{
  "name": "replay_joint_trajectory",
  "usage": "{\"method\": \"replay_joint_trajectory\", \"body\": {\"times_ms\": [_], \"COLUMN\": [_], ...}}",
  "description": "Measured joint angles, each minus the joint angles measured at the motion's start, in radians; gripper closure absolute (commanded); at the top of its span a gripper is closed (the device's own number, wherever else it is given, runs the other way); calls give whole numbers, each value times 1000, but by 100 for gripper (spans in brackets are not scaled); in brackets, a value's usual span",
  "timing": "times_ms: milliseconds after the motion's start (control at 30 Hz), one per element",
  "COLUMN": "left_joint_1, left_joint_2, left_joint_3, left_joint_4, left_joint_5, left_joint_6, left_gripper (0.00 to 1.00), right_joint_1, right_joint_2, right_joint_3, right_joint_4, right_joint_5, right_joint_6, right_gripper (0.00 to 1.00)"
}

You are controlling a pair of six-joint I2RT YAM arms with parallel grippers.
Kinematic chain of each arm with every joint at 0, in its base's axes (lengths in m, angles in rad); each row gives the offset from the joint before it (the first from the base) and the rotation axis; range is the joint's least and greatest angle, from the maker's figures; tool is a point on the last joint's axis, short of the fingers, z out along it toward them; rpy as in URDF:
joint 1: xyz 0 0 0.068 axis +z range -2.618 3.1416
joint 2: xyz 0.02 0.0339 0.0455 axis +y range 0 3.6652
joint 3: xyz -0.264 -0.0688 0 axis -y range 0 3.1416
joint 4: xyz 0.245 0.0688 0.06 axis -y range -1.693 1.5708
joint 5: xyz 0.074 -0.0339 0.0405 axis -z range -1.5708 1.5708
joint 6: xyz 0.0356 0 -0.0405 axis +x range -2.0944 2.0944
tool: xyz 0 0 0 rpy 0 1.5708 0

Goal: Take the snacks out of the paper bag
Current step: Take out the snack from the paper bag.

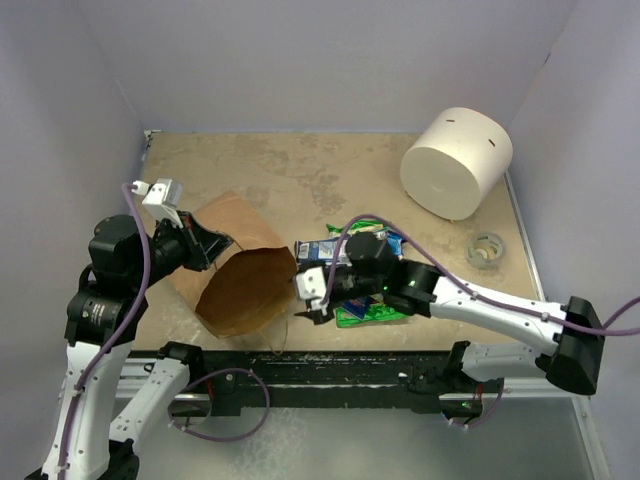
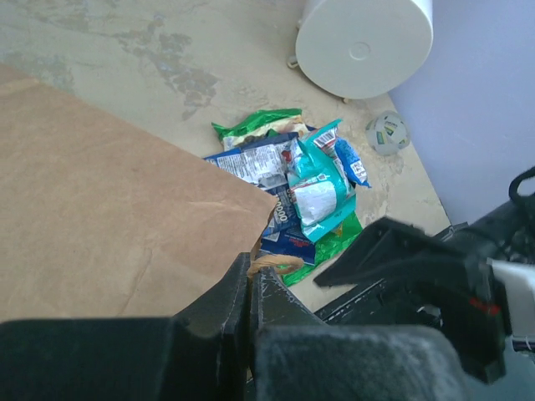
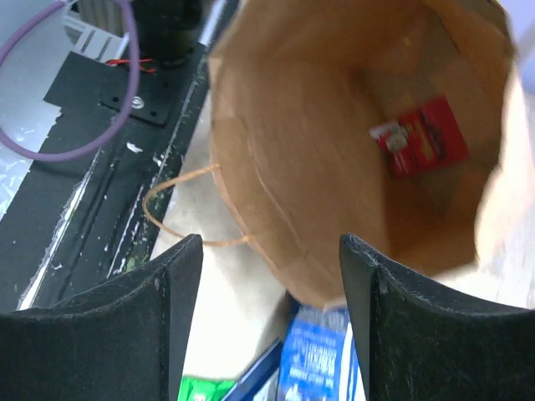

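One red packet (blurry) sits inside the bag.

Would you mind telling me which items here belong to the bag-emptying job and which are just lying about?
Job: paper bag; red packet inside it; pile of snack packets beside its mouth.
Lying about: white cylinder; small round grey object.

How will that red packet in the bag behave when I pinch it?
The red packet looks thin and flat, so probably light and floppy. Its shiny film may slip. It lies against the paper bag wall, so a pinch might catch paper too.
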Motion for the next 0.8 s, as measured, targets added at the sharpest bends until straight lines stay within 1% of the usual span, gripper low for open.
{"method": "replay_joint_trajectory", "body": {"times_ms": [100, 200, 333, 467, 533, 600, 733, 800], "left_joint_1": [0, 0, 0, 0, 0, 0, 0, 0], "left_joint_2": [17, 26, 34, 40, 50, 60, 74, 75], "left_joint_3": [14, 20, 31, 37, 50, 68, 93, 99], "left_joint_4": [-22, -30, -33, -43, -54, -65, -69, -70], "left_joint_5": [-10, -19, -21, -18, -17, -16, -4, 3], "left_joint_6": [-6, -11, -24, -28, -32, -35, -54, -63], "left_gripper": [100, 100, 100, 100, 100, 100, 100, 100], "right_joint_1": [85, 154, 197, 218, 226, 231, 235, 235], "right_joint_2": [66, 159, 325, 531, 642, 739, 869, 909], "right_joint_3": [0, -2, -20, 2, 42, 90, 168, 195], "right_joint_4": [60, 187, 494, 735, 804, 856, 957, 999], "right_joint_5": [14, 79, 189, 313, 375, 436, 542, 584], "right_joint_6": [-86, -105, -34, 20, 25, 24, 35, 40], "right_gripper": [32, 33, 36, 38, 42, 44, 44, 44]}}
